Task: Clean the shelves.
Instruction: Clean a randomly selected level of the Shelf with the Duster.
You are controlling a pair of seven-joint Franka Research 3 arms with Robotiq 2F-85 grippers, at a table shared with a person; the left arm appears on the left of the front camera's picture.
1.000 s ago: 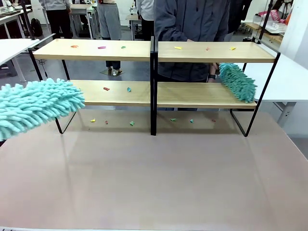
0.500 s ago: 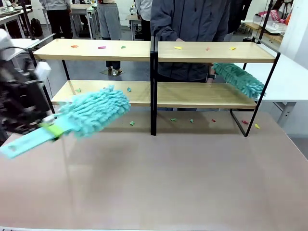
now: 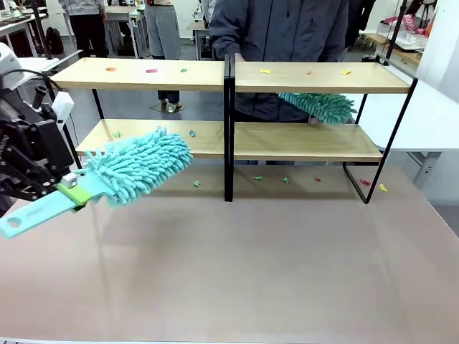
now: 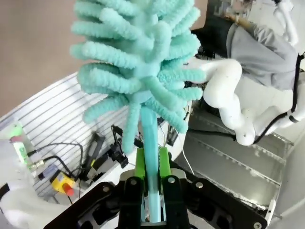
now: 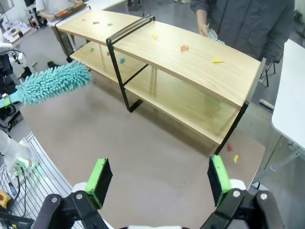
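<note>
Clamping the duster (image 3: 140, 166) by its handle between shut jaws, the left gripper (image 3: 72, 192) seems barely started: the shelves (image 3: 301, 77) just beyond its jaws carry scraps (image 3: 151, 70) on both tiers, while the right gripper (image 5: 159, 179) gapes wide and empty, well short of them.

A robot lab: white worktables (image 3: 430, 118), loose cables (image 4: 53, 157), an emergency-stop button (image 4: 64, 183).

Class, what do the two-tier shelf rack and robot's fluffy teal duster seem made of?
Light wooden shelf boards: wood or laminate, matt, faint grain. Thin black frame: likely painted metal, slim bars. Fluffy teal duster: soft fibre strands, probably chenille; handle looks plastic.
</note>
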